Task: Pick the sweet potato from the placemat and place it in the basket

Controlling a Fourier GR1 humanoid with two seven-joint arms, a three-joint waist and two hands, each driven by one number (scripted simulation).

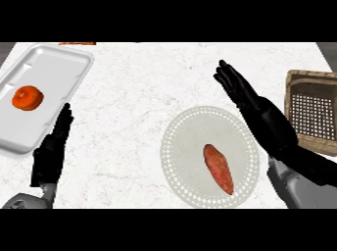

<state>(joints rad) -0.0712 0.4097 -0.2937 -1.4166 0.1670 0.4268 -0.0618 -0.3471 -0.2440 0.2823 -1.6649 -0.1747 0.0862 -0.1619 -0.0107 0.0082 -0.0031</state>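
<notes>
The potato [218,168] lies untouched on the round placemat [193,128], so the pick is not yet begun. The right hand [252,104] is held spread beside it; it must be lowered and closed before the basket [301,81].

Reddish sweet potato [219,168] lies on round placemat [182,147]; wicker basket [300,81] right
</notes>
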